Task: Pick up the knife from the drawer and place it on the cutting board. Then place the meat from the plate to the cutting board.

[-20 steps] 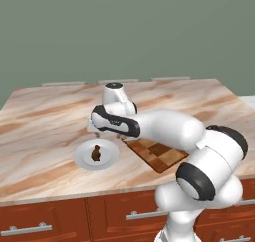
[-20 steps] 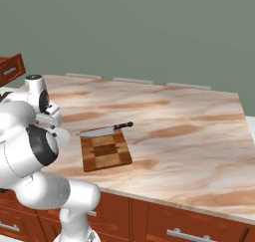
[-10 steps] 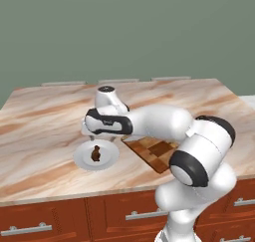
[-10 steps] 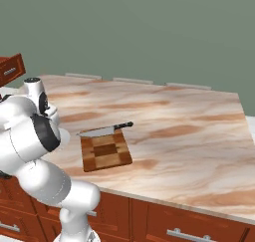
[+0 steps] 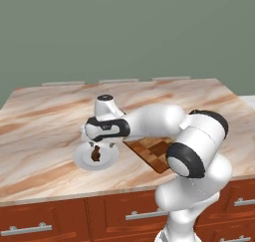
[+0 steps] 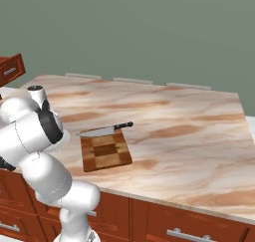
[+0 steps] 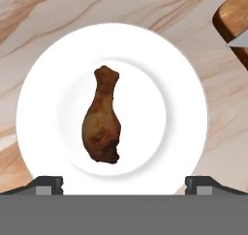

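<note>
A marble-patterned counter (image 6: pixel 189 131) in pink and cream is running beneath a grey-green wall, with brown cabinet drawers (image 5: pixel 42 221) carrying metal bar handles below its front edge. The gripper (image 5: pixel 96 147) is hanging just above the plate (image 5: pixel 110 159), pointing straight down; in the hand view its two dark fingertips (image 7: pixel 48 184) are standing wide apart at either side of the plate (image 7: pixel 193 108), spread and touching nothing. Between them the meat (image 7: pixel 102 127), a brown drumstick, is lying at the centre of the white plate, narrow end pointing away from the fingertips. In the left base view the meat (image 5: pixel 95 155) is sitting directly under the hand. Just beside the plate, the checkered cutting board (image 6: pixel 105 151) is lying flat, and the knife (image 6: pixel 102 131) is resting across its far edge, dark handle overhanging toward the counter's middle. No writing or label is legible on any item.
</note>
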### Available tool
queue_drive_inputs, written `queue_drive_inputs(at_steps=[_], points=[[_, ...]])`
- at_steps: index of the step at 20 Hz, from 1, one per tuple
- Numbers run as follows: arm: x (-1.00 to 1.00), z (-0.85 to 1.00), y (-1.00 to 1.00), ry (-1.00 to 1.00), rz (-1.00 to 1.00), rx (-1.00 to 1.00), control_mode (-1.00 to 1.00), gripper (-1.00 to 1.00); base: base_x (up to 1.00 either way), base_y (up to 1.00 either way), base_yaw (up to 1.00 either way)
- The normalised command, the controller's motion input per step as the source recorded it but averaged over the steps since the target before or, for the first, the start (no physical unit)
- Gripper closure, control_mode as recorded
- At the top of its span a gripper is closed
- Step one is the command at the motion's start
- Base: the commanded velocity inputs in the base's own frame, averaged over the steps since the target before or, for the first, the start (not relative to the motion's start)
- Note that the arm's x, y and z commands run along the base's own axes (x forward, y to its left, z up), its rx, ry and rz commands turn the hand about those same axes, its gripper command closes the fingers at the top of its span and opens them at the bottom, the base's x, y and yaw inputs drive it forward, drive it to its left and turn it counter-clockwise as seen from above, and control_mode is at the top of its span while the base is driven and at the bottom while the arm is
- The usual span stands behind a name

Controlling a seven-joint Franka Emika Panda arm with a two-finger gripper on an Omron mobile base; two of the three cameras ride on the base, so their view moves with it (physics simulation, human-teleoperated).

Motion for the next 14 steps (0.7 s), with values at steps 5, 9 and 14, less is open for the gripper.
queue_drive_inputs(at_steps=[5, 9, 14], points=[[0.12, -0.22, 0.09, 0.0, 0.0, 0.0, -1.0, -1.0, 0.0, 0.0, 0.0], [0.24, 0.0, 0.03, 0.0, 0.0, 0.0, -1.0, -1.0, 0.0, 0.0, 0.0], [0.18, -0.06, 0.04, 0.0, 0.0, 0.0, -1.0, -1.0, 0.0, 0.0, 0.0]])
